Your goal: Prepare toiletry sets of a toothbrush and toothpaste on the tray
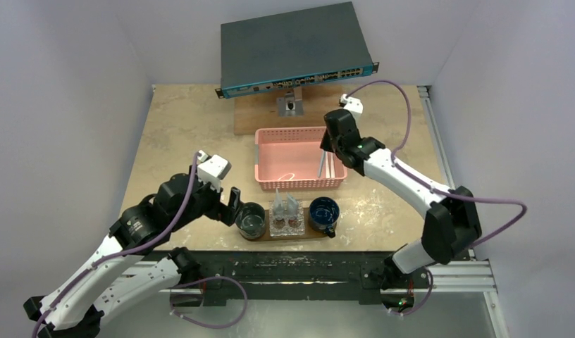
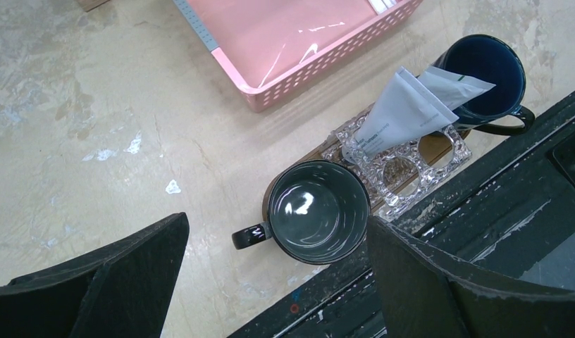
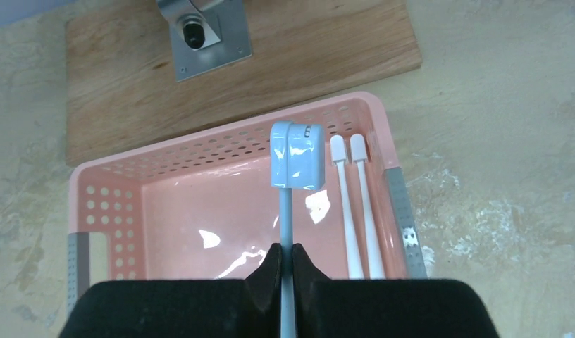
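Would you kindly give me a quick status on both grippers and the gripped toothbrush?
Left gripper open near dark grey mug on brown wooden tray, possibly in the way. Right gripper shut on slim light blue capped toothbrush, over pink perforated basket.

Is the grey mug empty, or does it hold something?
Empty: the grey mug shows only its bare, glossy bottom.

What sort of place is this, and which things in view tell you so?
Most likely a robotics lab test cell, not a real bathroom: left arm and right arm bolted to a metal rail, bare white walls boxing in a table, a network switch propped at the back.
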Robot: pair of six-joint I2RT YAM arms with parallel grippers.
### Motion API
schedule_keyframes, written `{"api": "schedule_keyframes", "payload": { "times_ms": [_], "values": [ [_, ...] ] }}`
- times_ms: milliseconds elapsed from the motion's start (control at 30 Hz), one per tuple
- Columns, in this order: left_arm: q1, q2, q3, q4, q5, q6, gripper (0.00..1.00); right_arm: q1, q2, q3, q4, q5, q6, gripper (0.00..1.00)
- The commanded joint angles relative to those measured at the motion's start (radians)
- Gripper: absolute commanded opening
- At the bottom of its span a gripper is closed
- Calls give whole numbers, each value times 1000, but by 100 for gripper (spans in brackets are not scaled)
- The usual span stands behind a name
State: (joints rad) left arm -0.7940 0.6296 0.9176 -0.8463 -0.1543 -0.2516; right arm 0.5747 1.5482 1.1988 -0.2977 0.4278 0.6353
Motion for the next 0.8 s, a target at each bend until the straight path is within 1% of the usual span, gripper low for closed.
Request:
{"api": "schedule_keyframes", "payload": {
  "times_ms": [0, 167, 433, 567, 767],
  "values": [
    [4, 7, 33, 31, 18, -20, 96, -3, -145, -50, 76, 4, -67, 0],
    [4, 25, 74, 55, 74, -44, 96, -3, -290, -112, 103, -99, -119, 0],
    [3, 55, 153, 75, 149, -81, 96, -1, -488, -143, 111, -371, -228, 0],
    [3, 75, 208, 58, 188, -106, 96, 9, -541, -130, 66, -485, -302, 0],
    [4, 98, 299, 36, 220, -162, 100, 62, -597, -120, 9, -584, -307, 0]
  ]
}}
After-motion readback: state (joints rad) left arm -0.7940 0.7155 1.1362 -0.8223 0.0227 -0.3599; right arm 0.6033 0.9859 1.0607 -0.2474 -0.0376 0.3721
